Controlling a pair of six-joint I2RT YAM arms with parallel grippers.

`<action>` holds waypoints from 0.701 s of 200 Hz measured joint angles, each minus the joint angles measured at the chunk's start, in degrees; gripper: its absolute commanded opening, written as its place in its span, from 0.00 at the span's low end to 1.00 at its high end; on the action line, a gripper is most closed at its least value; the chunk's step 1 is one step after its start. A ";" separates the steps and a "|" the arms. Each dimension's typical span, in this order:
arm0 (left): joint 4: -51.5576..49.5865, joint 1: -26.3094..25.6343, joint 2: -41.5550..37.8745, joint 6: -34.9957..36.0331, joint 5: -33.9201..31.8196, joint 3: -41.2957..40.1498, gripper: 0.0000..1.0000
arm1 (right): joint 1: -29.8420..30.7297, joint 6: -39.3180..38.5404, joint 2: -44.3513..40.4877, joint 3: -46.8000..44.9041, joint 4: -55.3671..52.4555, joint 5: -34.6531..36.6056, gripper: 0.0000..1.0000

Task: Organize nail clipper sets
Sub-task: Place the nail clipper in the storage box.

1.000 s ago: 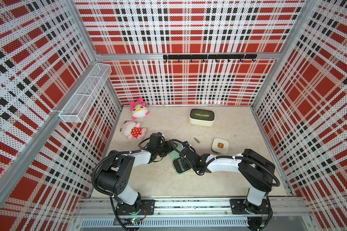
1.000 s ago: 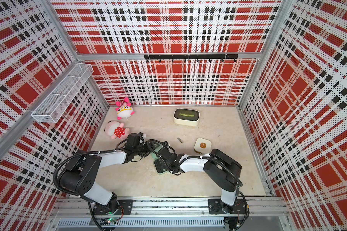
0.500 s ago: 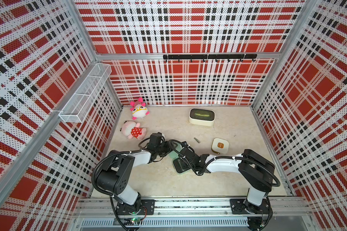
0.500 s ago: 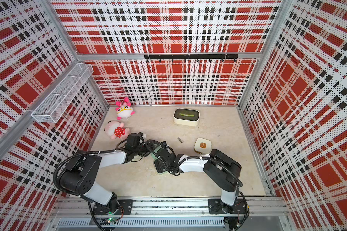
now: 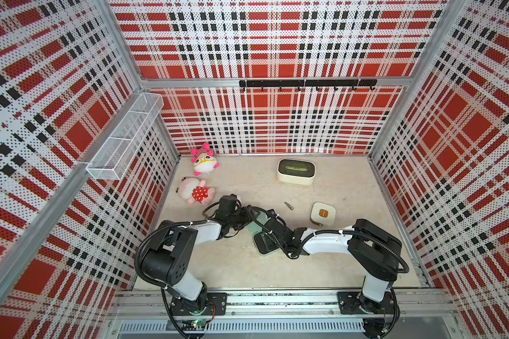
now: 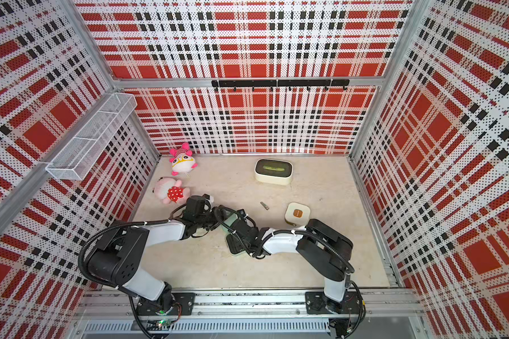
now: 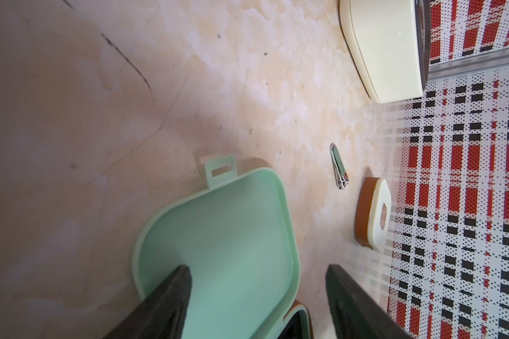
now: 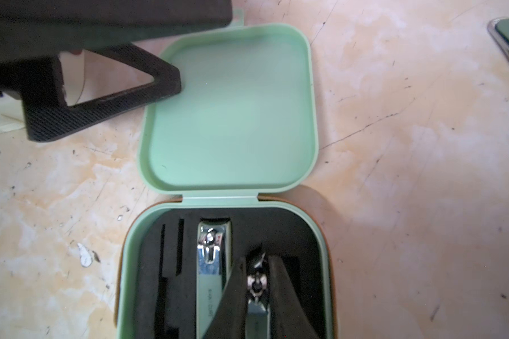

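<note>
We look down into a booth with red, black and white plaid walls and a mottled beige tabletop (image 5: 247, 264). Near its middle the mint green case (image 8: 229, 117) lies open, lid flat on the table. The left gripper (image 7: 257, 273) hovers at that lid with its jaws wide apart and nothing between them. One of its fingers (image 8: 115, 88) sits over the lid's inner face, and we judge it is steadying the case. The right gripper (image 8: 256, 264) is closed tight on a small clipper (image 8: 257, 284) just over the black insert (image 8: 171, 281). A larger clipper (image 8: 213, 258) already sits in its slot alongside, and the narrow slots beside that look empty. We take this as the middle of filling the mint set. A loose clipper (image 7: 339, 167) lies on the table between this case and a closed cream case (image 5: 323, 213), so at least that piece remains to be stowed and the mint lid is yet to be shut. We cannot see any further small case. The larger cream box (image 5: 296, 171) and the two plush toys (image 5: 199, 192) stand well apart.
</note>
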 measured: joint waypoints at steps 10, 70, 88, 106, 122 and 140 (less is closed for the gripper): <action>0.09 0.02 0.04 0.00 0.00 0.00 0.77 | 0.09 0.02 0.00 -0.28 0.39 0.11 0.13; 0.26 0.07 0.09 0.02 0.00 0.00 0.77 | 0.26 0.44 0.00 -0.68 1.05 0.52 0.19; 0.26 0.07 0.09 0.02 0.00 0.00 0.77 | 0.31 0.61 -0.02 -0.68 1.03 0.55 0.22; 0.26 0.07 0.09 0.02 0.00 0.00 0.77 | 0.31 0.76 0.00 -0.68 0.98 0.57 0.24; 0.26 0.07 0.09 0.02 0.02 0.00 0.77 | 0.31 0.85 0.00 -0.68 0.90 0.66 0.25; 0.26 0.07 0.11 0.02 0.02 0.00 0.77 | 0.31 1.05 -0.02 -0.70 0.70 0.76 0.27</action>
